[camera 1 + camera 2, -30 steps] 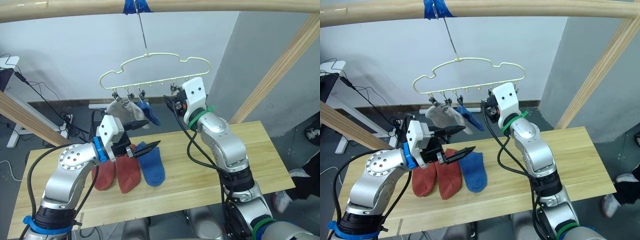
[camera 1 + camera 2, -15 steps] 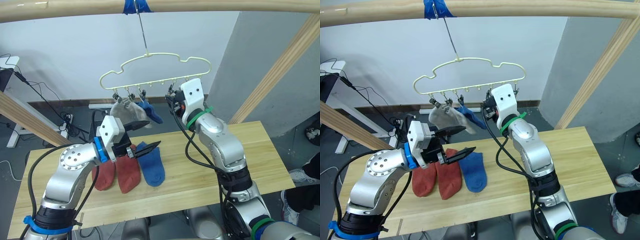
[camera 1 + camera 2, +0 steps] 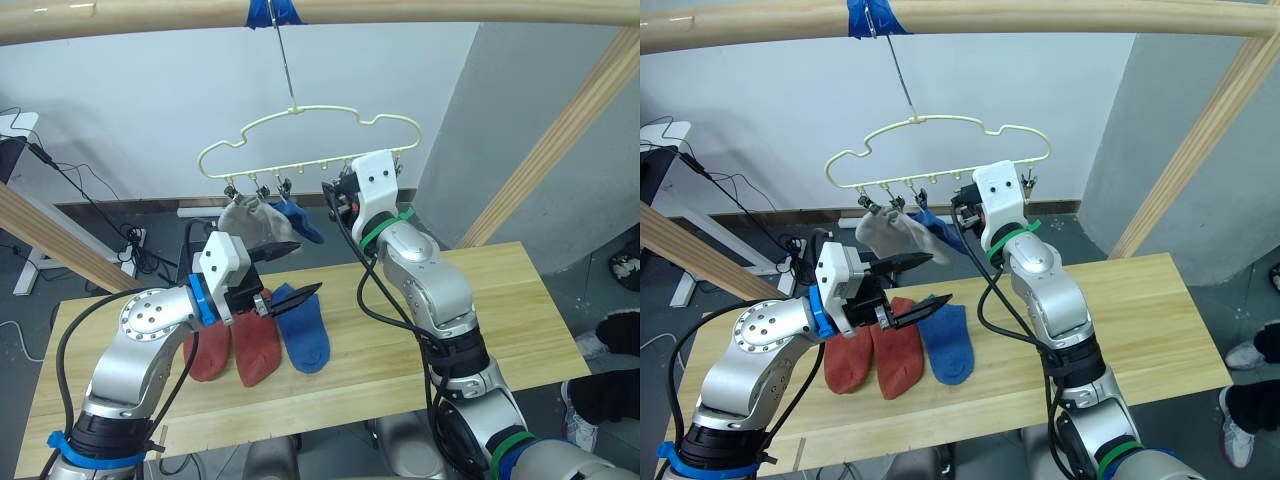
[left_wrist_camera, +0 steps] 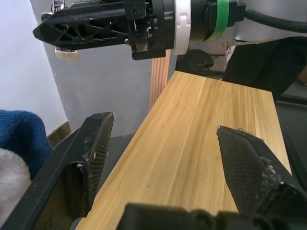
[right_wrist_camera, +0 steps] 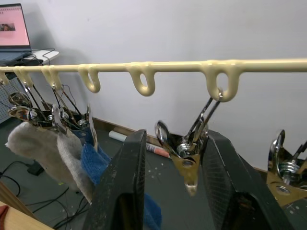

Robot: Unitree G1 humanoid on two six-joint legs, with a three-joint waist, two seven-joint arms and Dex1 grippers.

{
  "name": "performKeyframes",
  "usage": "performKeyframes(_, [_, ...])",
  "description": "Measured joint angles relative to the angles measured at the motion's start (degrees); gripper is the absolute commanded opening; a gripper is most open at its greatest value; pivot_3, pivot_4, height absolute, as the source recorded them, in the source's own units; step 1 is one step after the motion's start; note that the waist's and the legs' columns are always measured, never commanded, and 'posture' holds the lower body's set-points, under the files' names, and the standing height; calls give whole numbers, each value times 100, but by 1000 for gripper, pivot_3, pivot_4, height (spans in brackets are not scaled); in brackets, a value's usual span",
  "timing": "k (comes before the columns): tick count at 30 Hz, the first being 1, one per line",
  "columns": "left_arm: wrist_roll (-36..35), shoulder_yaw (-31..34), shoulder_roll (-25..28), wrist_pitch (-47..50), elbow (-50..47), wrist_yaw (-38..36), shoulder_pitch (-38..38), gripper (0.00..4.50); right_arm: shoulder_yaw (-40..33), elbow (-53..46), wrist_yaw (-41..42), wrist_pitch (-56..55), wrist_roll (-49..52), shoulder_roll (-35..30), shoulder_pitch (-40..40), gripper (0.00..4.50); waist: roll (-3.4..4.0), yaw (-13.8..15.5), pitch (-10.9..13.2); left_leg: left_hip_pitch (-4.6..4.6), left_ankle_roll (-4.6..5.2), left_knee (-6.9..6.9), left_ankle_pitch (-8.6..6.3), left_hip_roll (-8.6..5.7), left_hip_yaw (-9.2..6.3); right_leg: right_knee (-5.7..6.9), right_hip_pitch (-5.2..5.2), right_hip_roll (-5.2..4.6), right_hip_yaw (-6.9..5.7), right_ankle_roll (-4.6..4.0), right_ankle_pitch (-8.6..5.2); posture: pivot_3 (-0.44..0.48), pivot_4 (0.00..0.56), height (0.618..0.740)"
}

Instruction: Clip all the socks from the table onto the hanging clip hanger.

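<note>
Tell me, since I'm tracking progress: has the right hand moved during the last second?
Yes. The right hand has slid toward the robot's left along the pale yellow wire clip hanger, nearer the hanging blue sock.

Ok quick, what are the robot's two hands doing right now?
Left gripper: open, holding nothing, above the socks on the table.
Right gripper: open, fingers on either side of a metal clip on the clip hanger.

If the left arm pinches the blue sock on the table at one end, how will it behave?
The blue sock lies flat and soft, so it will likely droop limply. The clipped socks on the clip hanger sag, suggesting it is light.
</note>
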Motion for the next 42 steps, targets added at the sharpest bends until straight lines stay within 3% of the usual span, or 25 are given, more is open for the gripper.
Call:
performKeyframes(24, [10,-94,-11,21,0,19,1,3798,-207,3,-210,-82,18,257,1,1673,0,0,0,0,0,-1,0,0,-1,0,-1,0,0,0,0,-225,209,740])
performKeyframes(28, [16,-97,-94,25,-2,125,70,3798,-212,3,-210,-90,19,261,1,482,0,0,0,0,0,-1,0,1,-1,0,-1,0,0,0,0,-227,211,740])
performKeyframes(30, [76,-105,-169,25,-4,240,148,3798,-214,3,-210,-93,19,262,1,107,0,-1,0,0,0,-1,0,0,-1,0,-1,0,0,0,0,-227,211,740])
performKeyframes(37, [543,-262,-663,100,-3,1008,508,3798,-217,3,-207,-108,20,261,2,15,0,0,0,-1,0,-1,0,0,-2,0,0,0,-1,0,0,-229,212,740])
performKeyframes(40, [580,-322,-1082,279,104,1405,581,4368,-217,3,-202,-110,20,261,2,0,1,0,0,0,0,0,0,-1,0,0,0,-1,1,0,0,-228,219,740])
performKeyframes(42, [790,-434,-1346,256,406,1704,623,4466,-216,2,-200,-111,20,260,2,0,1,1,0,1,0,0,0,-1,-1,1,0,-1,0,0,0,-234,221,740])
